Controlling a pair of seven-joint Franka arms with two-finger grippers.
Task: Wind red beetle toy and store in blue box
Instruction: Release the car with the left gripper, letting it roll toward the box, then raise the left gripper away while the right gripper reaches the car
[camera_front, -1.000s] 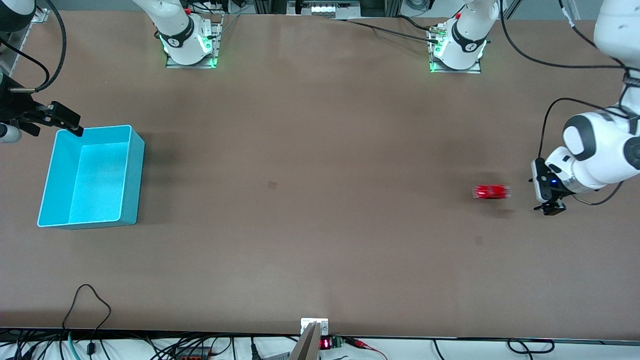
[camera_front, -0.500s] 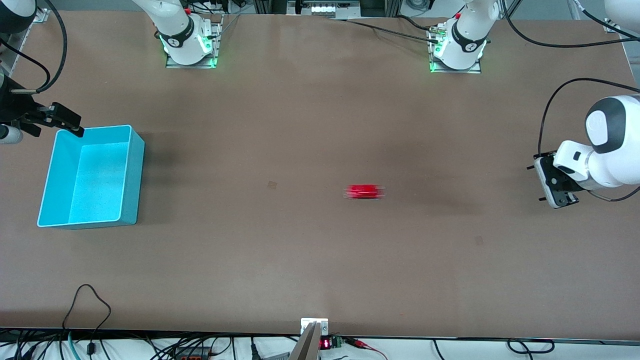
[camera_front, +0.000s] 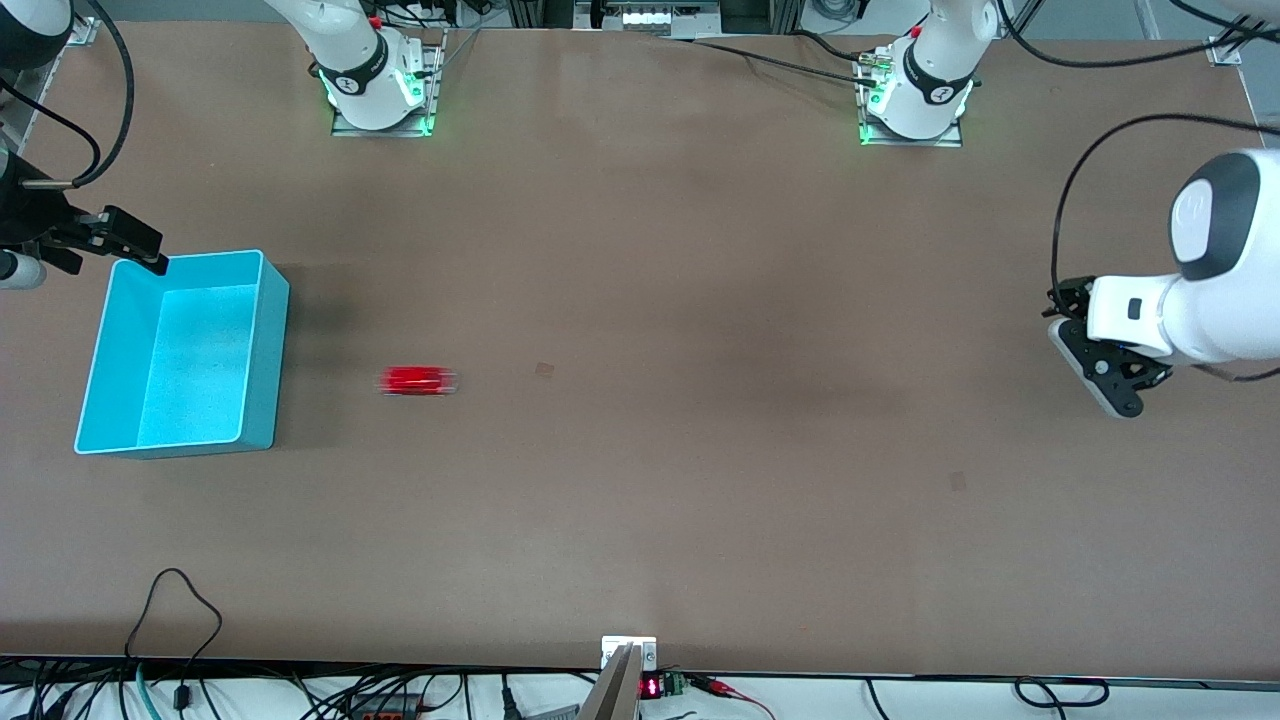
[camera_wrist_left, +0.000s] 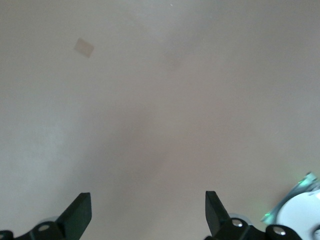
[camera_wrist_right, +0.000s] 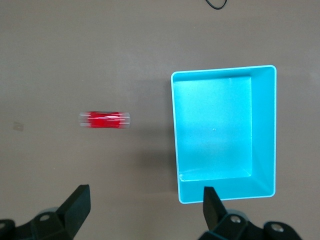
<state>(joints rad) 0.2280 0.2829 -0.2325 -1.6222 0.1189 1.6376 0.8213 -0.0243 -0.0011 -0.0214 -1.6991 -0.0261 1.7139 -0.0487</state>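
The red beetle toy (camera_front: 418, 381) is on the table, motion-blurred, a short way from the blue box (camera_front: 268, 350) on the side toward the left arm. It also shows in the right wrist view (camera_wrist_right: 105, 120), beside the blue box (camera_wrist_right: 215, 130), which is empty. My right gripper (camera_front: 140, 245) hangs open and empty over the box's corner nearest the robots' bases; its jaws stand wide apart in the right wrist view (camera_wrist_right: 144, 195). My left gripper (camera_front: 1108, 378) is open and empty above bare table at the left arm's end (camera_wrist_left: 146, 200).
A small square mark (camera_front: 544, 369) lies on the table near the middle, and another (camera_front: 958, 481) nearer the front camera toward the left arm's end. Cables and a small device (camera_front: 628, 655) line the table's front edge.
The toy has run across the table from beside the left gripper to close to the blue box. The left gripper has lifted and turned away. The right arm has not moved.
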